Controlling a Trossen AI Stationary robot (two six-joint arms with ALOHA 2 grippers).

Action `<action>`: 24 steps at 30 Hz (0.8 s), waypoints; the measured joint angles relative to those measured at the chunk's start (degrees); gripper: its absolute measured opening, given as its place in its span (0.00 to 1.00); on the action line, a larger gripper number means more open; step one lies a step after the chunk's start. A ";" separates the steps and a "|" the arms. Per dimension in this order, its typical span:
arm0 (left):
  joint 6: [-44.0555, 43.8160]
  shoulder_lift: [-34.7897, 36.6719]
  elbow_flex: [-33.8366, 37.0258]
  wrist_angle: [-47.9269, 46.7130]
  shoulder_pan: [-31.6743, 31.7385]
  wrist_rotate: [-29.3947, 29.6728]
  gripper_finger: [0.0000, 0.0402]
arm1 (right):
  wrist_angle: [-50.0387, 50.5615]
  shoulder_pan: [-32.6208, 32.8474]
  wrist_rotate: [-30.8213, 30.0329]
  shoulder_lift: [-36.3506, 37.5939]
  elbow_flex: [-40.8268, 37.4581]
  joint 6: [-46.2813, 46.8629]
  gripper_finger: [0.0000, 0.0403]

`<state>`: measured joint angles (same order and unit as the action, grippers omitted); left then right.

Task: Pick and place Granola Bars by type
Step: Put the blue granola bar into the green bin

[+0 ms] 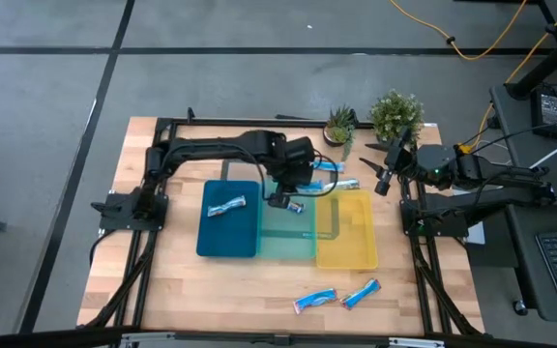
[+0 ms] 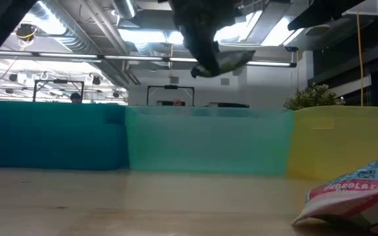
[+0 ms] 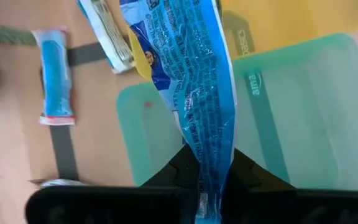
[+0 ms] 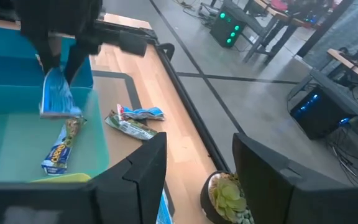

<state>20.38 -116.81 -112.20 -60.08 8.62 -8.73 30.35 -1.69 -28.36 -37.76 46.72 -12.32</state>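
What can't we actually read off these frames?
- Left gripper, shut on a blue bar: the bar's lower end is hidden between the fingers in the left wrist view.
- Low view: tray contents hidden by the teal tray wall.
- High view: wrapper print on the two front bars is too small.

Three trays lie side by side: dark-blue (image 1: 228,237), teal (image 1: 288,242), yellow (image 1: 348,237). Nine granola bars (image 1: 227,205) show, perhaps more hidden. Two potted plants (image 1: 395,115).
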 joint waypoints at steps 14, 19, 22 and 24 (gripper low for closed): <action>0.70 -2.54 10.33 0.70 -3.91 -0.41 0.07 | 3.43 -0.02 0.02 -0.02 0.00 1.52 0.46; -0.15 -2.56 14.88 8.23 -4.98 0.03 0.06 | 3.87 -0.01 0.00 -0.02 0.00 1.57 0.46; -0.60 -2.45 17.55 12.80 -5.15 0.04 0.07 | 3.87 0.00 0.00 -0.01 0.00 1.57 0.46; -2.10 -2.58 18.62 12.82 -5.15 0.06 0.08 | 3.87 -0.01 0.00 -0.01 0.00 1.59 0.46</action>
<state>18.28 -119.38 -93.58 -47.25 3.46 -8.67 34.22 -1.70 -28.36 -37.77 46.72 -10.73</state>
